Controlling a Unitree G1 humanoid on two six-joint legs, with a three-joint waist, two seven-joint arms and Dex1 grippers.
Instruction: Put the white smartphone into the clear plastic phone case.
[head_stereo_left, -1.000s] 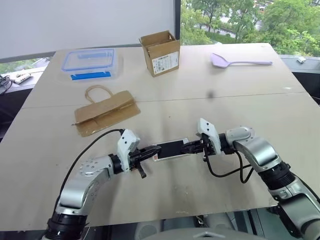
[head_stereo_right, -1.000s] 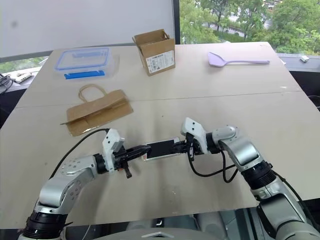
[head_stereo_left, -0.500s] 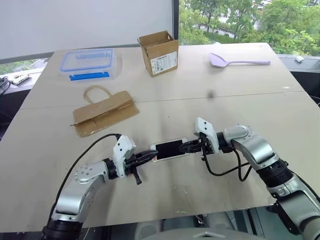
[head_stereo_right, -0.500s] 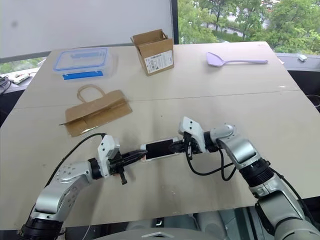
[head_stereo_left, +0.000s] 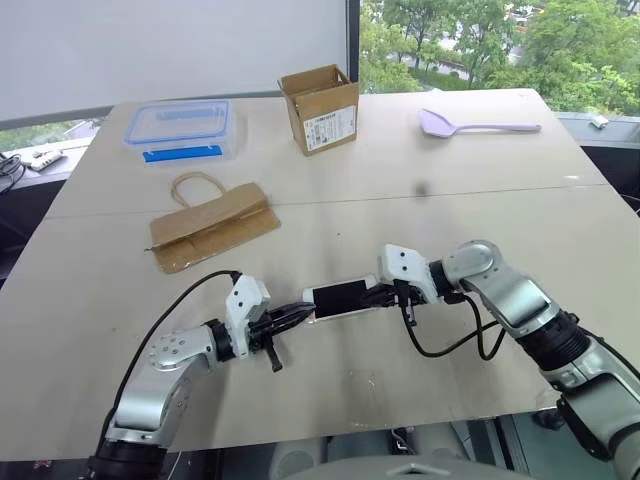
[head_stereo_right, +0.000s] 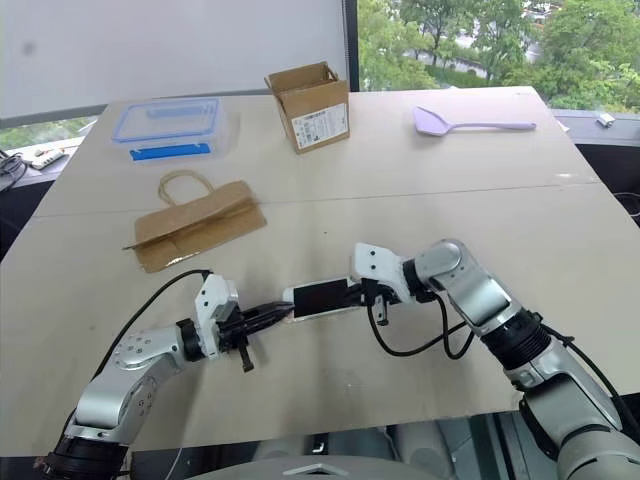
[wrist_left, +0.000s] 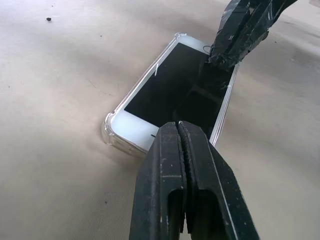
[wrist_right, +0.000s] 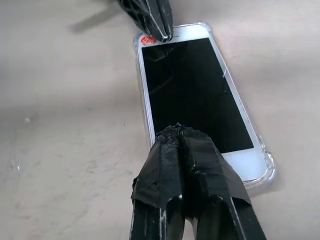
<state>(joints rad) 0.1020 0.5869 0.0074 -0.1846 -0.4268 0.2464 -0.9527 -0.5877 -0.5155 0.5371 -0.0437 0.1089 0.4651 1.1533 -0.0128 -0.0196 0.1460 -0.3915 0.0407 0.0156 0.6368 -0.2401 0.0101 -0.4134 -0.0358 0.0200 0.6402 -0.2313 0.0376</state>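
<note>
Black two-fingered left gripper (wrist_left: 181, 131): fingers pressed together, holding nothing, tips at the near end of the phone. Black tape-wrapped right gripper (wrist_right: 179, 131): fingers likewise together, empty, tips pressing down on the glass near the opposite end.

White slim rectangular smartphone with black screen (wrist_left: 172, 97): lies face up inside the thin clear plastic phone case with rounded corners (wrist_left: 109, 131), whose rim wraps its corners in both wrist views. Position: between the two grippers, on the pale wooden table (head_stereo_left: 420, 210), near its front edge.

Long axis: runs across the table from one gripper to the other, one end toward each.

Progress, by judgement: insertion mostly done; remaining work looks like pressing the edges fully home, since complete seating cannot be told
</note>
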